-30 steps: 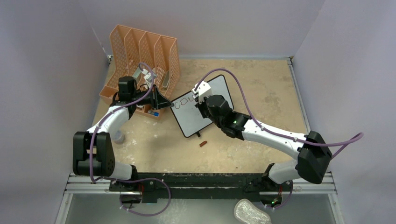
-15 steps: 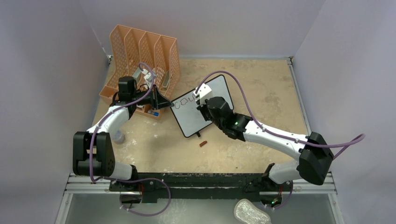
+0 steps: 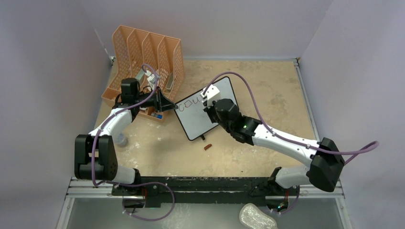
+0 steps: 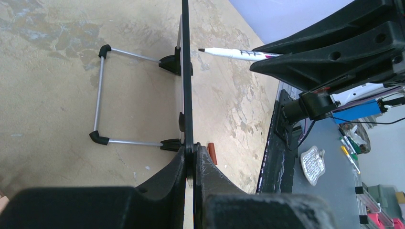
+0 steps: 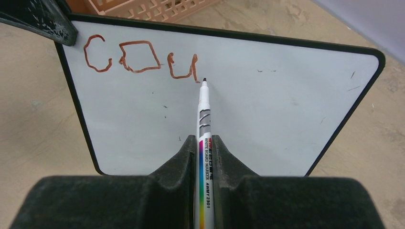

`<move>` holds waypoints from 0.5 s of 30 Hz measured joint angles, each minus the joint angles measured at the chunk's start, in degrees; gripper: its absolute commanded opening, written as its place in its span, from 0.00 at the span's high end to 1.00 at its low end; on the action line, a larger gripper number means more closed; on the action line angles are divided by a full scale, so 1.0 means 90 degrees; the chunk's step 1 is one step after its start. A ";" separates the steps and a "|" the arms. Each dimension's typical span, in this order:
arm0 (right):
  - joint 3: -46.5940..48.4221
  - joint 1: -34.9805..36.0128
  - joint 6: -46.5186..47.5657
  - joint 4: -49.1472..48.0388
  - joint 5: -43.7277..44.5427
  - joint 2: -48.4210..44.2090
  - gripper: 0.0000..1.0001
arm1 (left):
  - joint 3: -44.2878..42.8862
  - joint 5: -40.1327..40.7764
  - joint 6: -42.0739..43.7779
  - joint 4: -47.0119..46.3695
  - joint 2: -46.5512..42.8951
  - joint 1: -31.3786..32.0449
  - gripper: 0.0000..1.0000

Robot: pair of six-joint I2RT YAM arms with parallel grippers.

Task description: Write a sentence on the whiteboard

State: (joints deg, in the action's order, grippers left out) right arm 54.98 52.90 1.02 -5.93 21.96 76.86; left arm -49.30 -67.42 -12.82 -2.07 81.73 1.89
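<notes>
Well, the right gripper (image 5: 205,145) is clamped tight on a marker (image 5: 204,114). Its nib points at the whiteboard (image 5: 267,109) and sits at the foot of the last stroke; whether it touches or hangs a hair off, I can't tell. Across from it, the left gripper (image 4: 190,152) is pinched shut on the board's black frame, at the upper corner next to the first letter. The board stands propped on its wire stand on the surface (image 3: 267,90), just beside the orange organizer (image 3: 145,47). Of the sentence (image 5: 141,59), only three reddish-brown letters show, "C o u", up in the top left. By my reckoning that's barely the start of the first word, with the rest of that line and all the white below left to fill.
</notes>
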 measured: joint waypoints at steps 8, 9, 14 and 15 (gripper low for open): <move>0.0000 -0.0180 0.0000 -0.0029 -0.0058 -0.0206 1.00 | -0.0005 0.0000 0.0002 0.0005 0.0000 0.0000 1.00; 0.0002 -0.0233 0.0000 -0.0032 -0.0066 -0.0214 1.00 | -0.0007 0.0002 0.0002 0.0005 0.0000 0.0000 1.00; 0.0000 -0.0352 0.0000 -0.0036 -0.0121 -0.0216 1.00 | -0.0010 0.0000 0.0005 0.0007 0.0002 0.0000 1.00; 0.0000 -0.0352 0.0000 -0.0039 -0.0131 -0.0216 1.00 | -0.0010 0.0000 0.0005 0.0007 0.0002 0.0000 1.00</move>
State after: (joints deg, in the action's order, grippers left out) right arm 54.98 49.74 1.02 -6.28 20.78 74.91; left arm -49.39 -67.42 -12.78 -2.00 81.76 1.89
